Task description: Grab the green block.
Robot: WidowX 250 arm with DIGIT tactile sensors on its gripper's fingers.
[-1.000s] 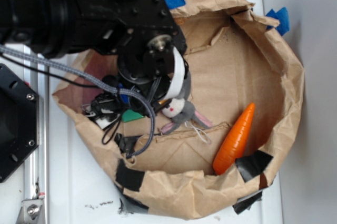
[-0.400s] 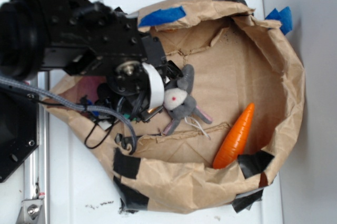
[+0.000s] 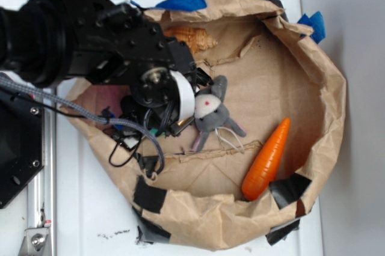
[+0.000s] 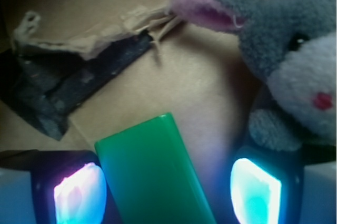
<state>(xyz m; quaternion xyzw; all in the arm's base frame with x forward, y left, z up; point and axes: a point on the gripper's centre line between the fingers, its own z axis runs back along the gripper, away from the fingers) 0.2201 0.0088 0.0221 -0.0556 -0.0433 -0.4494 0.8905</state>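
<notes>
The green block (image 4: 152, 174) is a flat bright-green slab lying on the brown paper. In the wrist view it sits between my gripper's (image 4: 168, 192) two lit fingers, close to the left finger (image 4: 79, 192), with a gap to the right finger (image 4: 258, 190). The jaws are open and nothing is held. In the exterior view the gripper (image 3: 161, 125) is low inside the paper bag, under the black wrist, and the block is hidden by the arm. The grey plush bunny (image 4: 295, 61) lies just beyond the right finger, and to the right of the wrist in the exterior view (image 3: 210, 115).
A crumpled brown paper bag wall (image 3: 328, 88) rings the work area. An orange carrot (image 3: 267, 158) lies at the right inside it. A tan shell-like object (image 3: 189, 36) sits at the back. Black tape (image 4: 68, 82) and a torn paper flap lie ahead of the block.
The arm has swung and settled lower in the bag, covering the green block in the exterior view. The plush bunny has shifted right. The tan object at the back is now uncovered.
</notes>
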